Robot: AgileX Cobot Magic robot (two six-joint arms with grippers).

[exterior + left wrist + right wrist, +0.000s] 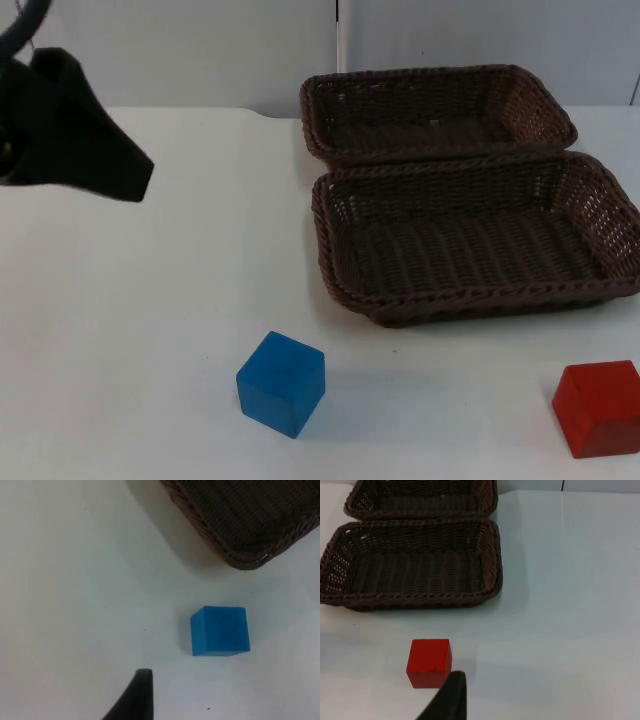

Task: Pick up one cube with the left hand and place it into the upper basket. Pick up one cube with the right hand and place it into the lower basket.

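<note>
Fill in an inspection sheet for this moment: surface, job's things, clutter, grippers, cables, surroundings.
Surface: white table, bare around the things.
Job's things: upper basket and lower basket, both brown wicker with nothing in them, rims touching; blue cube on the table near the lower basket; red cube on the table further right.
Clutter: nothing seen.
Grippers: left gripper above the table, well away from the blue cube; right gripper well away from the red cube; neither holds anything.
Cables: left out, robot's own.
Surroundings: grey wall behind the table.
</note>
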